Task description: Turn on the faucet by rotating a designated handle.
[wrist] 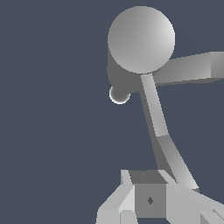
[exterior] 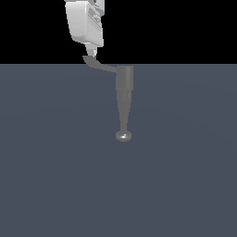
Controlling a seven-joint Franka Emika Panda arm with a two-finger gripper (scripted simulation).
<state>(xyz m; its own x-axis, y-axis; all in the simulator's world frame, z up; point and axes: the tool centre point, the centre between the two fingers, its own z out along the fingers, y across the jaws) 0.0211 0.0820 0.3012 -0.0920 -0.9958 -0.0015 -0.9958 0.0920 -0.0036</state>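
1. From my remote station, the exterior view shows the faucet [exterior: 124, 83] standing on a flat slate-grey floor [exterior: 185, 185], its cylindrical body just right of centre and close to the line where the floor meets the black backdrop.
2. The long tapering part [exterior: 123, 113] runs straight down below the body and ends in a rounded shiny tip [exterior: 123, 136].
3. The handle [exterior: 98, 65] — a thin curved lever — branches off the body toward the exterior view's left, its flattened end lying right under my arm's white hand.
4. The gripper [exterior: 92, 53] hangs over that paddle end, fingertips at or touching it; I cannot tell from this angle whether there is real contact.
5. In the wrist view, the round top of the faucet body [wrist: 141, 39] fills the upper part of the frame, and the handle [wrist: 164, 140] slants down to the gripper [wrist: 151, 188].
6. The lever's end sits beside one finger [wrist: 183, 201] — whether the pincer is open, closed or clamped on it, I cannot tell.
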